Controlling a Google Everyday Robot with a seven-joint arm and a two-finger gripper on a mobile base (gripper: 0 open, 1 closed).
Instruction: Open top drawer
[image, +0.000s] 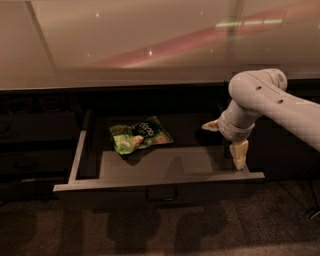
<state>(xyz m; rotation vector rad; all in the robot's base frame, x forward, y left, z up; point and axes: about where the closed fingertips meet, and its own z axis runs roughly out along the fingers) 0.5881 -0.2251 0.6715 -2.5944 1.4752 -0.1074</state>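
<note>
The top drawer (160, 181) stands pulled out from under the counter, its grey inner tray showing. Its small dark loop handle (160, 193) sits at the centre of the dark front. My gripper (226, 141) hangs over the drawer's right end, inside the tray area and above the front rim. Its pale fingers are spread apart, one pointing left (210, 125) and one pointing down (239, 154). They hold nothing. The white arm (280, 102) comes in from the right.
A green snack bag (140, 135) lies in the drawer's back left part. A glossy countertop (150, 45) runs above. Shallower dark drawer fronts (30, 150) stand at the left. Dark carpet (160, 225) lies below.
</note>
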